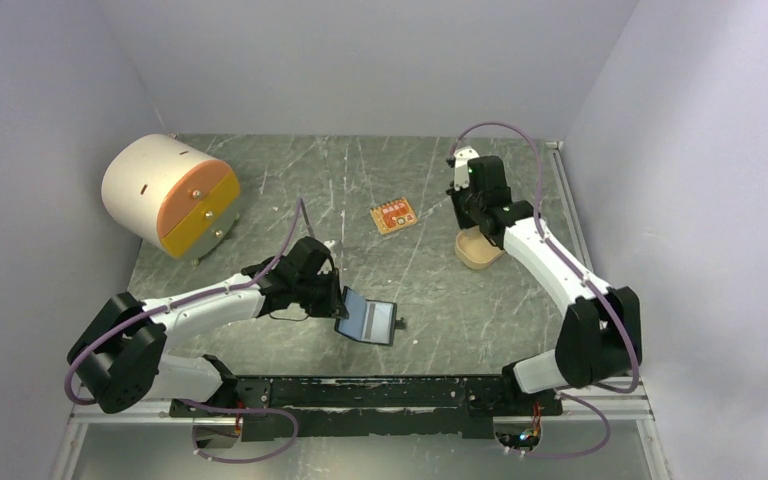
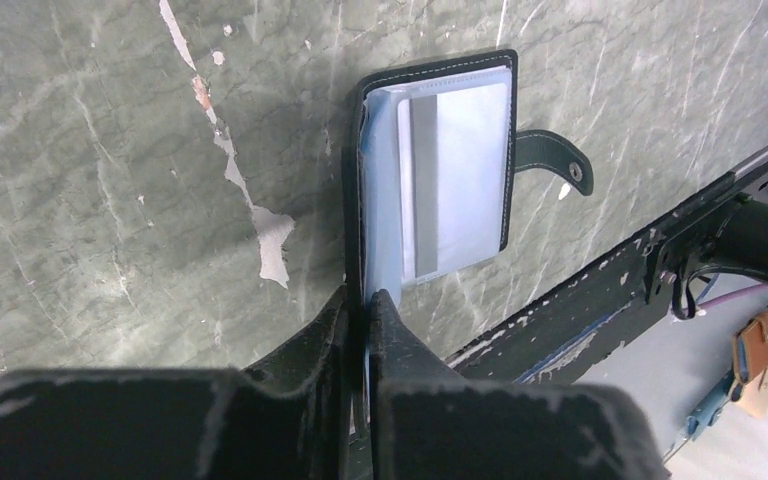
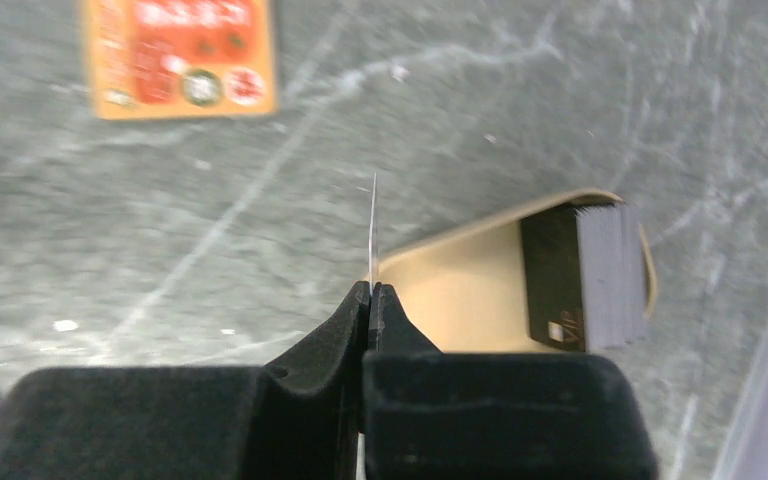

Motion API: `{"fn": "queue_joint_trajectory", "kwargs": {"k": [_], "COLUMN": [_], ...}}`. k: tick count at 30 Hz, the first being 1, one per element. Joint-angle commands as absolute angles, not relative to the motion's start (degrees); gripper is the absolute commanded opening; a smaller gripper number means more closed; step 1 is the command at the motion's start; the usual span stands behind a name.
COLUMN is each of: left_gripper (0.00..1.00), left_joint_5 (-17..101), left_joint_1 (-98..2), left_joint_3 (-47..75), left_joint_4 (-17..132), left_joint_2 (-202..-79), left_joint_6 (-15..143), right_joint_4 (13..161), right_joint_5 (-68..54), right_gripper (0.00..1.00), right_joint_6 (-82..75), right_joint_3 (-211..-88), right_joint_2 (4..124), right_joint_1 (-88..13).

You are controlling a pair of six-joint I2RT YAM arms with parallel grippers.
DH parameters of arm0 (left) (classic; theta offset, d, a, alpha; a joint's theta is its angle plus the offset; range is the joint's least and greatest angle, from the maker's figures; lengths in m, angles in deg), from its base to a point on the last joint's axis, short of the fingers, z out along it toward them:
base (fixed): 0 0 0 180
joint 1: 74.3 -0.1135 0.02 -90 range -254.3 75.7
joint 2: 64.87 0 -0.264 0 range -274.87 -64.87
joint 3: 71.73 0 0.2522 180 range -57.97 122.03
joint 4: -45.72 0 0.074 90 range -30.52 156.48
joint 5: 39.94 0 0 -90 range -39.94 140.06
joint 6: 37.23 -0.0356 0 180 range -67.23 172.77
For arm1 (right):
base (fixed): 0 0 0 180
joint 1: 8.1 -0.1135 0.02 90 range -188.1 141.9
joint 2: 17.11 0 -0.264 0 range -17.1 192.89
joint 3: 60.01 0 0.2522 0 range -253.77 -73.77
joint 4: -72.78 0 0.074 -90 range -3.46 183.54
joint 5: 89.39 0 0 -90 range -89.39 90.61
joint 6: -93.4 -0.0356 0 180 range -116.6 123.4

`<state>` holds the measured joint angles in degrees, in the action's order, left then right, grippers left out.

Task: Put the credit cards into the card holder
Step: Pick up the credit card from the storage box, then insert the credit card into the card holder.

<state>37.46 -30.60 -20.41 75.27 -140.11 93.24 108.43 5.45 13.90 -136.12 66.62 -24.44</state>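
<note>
Our left hand point(image 2: 365, 300) is clamped on one flap of the card holder point(image 2: 450, 170), which lies open on the bench point(image 2: 110, 150) near its front edge. Our right hand point(image 3: 370, 290) pinches a single credit card point(image 3: 373, 230) edge-on beside the tan tray point(image 3: 460, 290), where the other credit cards point(image 3: 600, 275) sit stacked.

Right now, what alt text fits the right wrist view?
The right gripper is shut on a single credit card, seen edge-on, by the rim of a tan tray holding a stack of dark cards. An orange spiral notebook lies on the grey table, upper left.
</note>
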Motion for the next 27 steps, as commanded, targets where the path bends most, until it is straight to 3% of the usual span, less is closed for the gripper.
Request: {"fn": "queue_joint_trajectory", "kwargs": {"k": [1, 8, 17, 23, 27], "left_gripper": [0.09, 0.09, 0.09, 0.26, 0.32], "left_joint_5": [38.99, 36.82, 33.6, 33.58, 34.47], "left_joint_1": [-30.59, -30.63, -30.79, -31.41, -31.44], "left_joint_3": [-20.87, -23.98, -26.21, -25.74, -26.32], "left_joint_4": [72.29, 63.72, 52.86, 55.33, 57.59], "left_joint_2": [-138.42, -135.35, -139.31, -141.63, -140.17], "left_joint_6": [96.3, 101.72, 106.28, 105.83, 104.81], "right_joint_4": [107.49, 109.92, 94.1, 86.41, 79.62], "right_joint_5": [1.61, -7.79, -26.55, -24.26, -23.1], "right_gripper": [0.0, 0.0, 0.0, 0.0, 0.0], "right_joint_6": [5.09, -6.42, -25.49, -33.62, -37.03], "right_joint_3": [-137.53, -138.26, -123.6, -114.83, -107.3], "right_joint_2": [61.61, 59.05, 53.38, 53.23, 51.16], "right_joint_1": [-27.37, -27.53, -29.71, -37.06, -39.32]}}
